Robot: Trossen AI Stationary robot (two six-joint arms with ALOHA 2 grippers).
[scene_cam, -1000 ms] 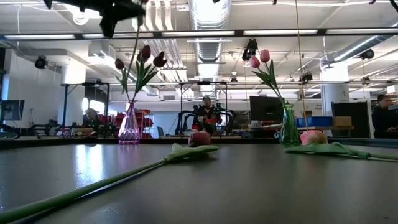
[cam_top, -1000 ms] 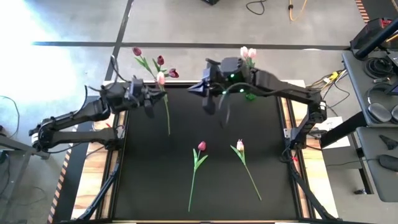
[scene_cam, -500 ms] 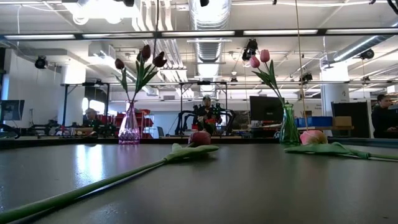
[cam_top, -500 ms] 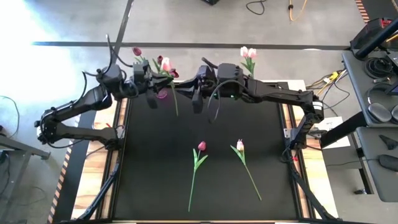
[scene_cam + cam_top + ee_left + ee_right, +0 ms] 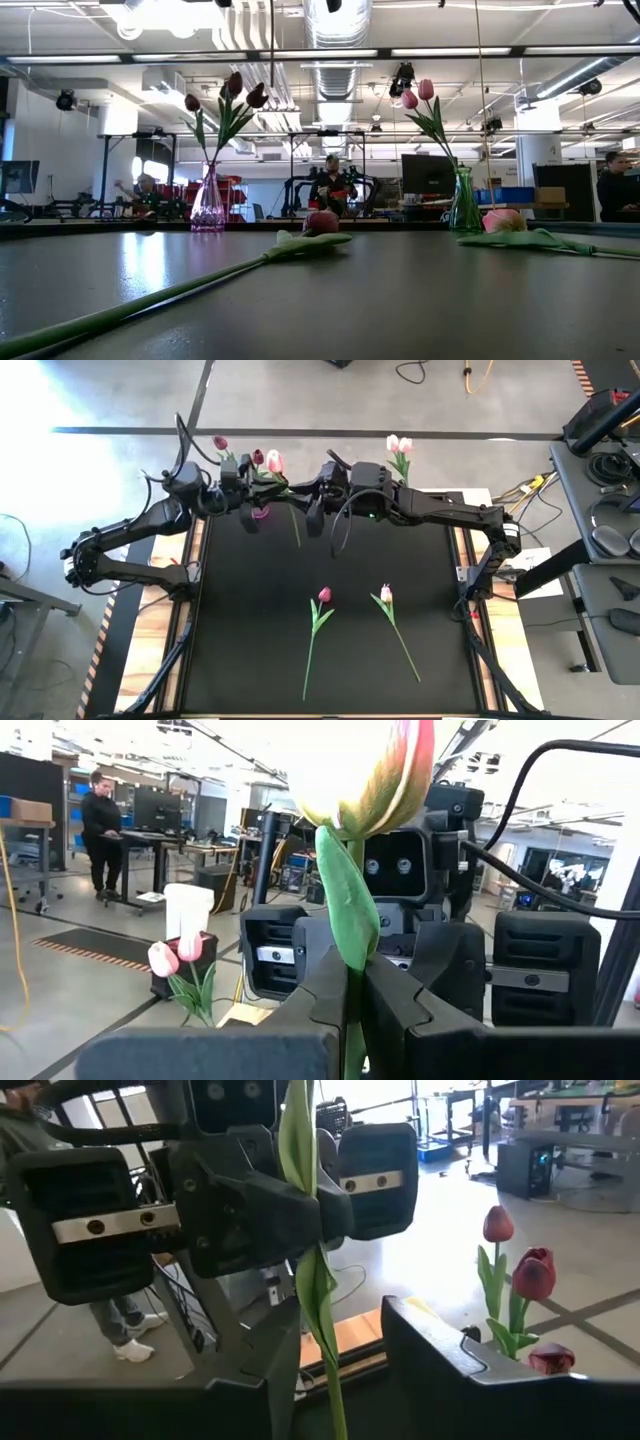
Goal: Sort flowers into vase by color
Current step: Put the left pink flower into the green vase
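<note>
A pale pink tulip (image 5: pixel 274 461) stands upright above the table's far left part, with my left gripper (image 5: pixel 268 497) shut on its stem. My right gripper (image 5: pixel 302 507) faces it from the right and is open. Its fingers stand on either side of the same stem (image 5: pixel 318 1320), and whether they touch it I cannot tell. A pink vase (image 5: pixel 208 203) holds dark magenta tulips (image 5: pixel 232 90), and a green vase (image 5: pixel 463 205) holds pink ones (image 5: pixel 418 94). One magenta tulip (image 5: pixel 323 596) and one pale tulip (image 5: pixel 386 594) lie flat on the black mat. My left gripper pinches the tulip's green stem (image 5: pixel 352 988) between its two fingers, just below a leaf (image 5: pixel 350 910) and the head (image 5: pixel 385 770). The fingers come level from the table's left and lie across the stem. The flower stands upright, its lower stem (image 5: pixel 296 538) hanging clear of the mat.
Both vases stand at the mat's far edge, pink at the left and green at the right. The two loose tulips lie in the mat's middle. The room beyond holds desks, other robot arms and people.
My left gripper has risen and gone toward the far edge and the right gripper, carrying the pale tulip, which now stands more upright with its head beside the dark tulips. My right gripper has shifted a little toward the table's left and rolled, so the stem now stands between its fingers.
</note>
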